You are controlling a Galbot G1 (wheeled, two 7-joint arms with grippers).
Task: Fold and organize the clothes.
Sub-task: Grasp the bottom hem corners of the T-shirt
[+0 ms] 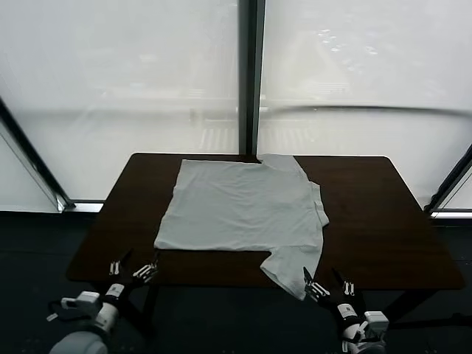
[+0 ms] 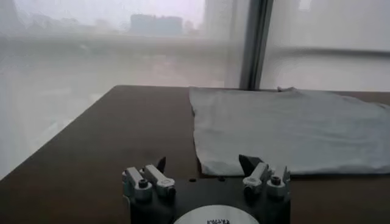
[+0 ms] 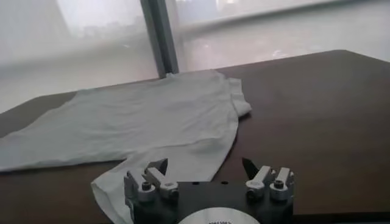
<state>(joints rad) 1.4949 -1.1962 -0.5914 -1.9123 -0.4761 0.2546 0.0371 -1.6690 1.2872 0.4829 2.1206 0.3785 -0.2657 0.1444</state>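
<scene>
Dark-brown table (image 1: 369, 221) bears the T-shirt (image 1: 243, 206); both hands (left hand (image 1: 133, 269), right hand (image 1: 327, 284)) gape empty.

Bare dark table (image 1: 369, 214) lies open on both sides of the T-shirt (image 1: 243, 206). At the near edge, the left gripper (image 1: 133, 267) and right gripper (image 1: 327, 284) hover with jaws spread; only the flat shirt lies ahead of them.

Right hand (image 3: 205, 168) spread wide above T-shirt (image 3: 140, 125) sleeve.
</scene>
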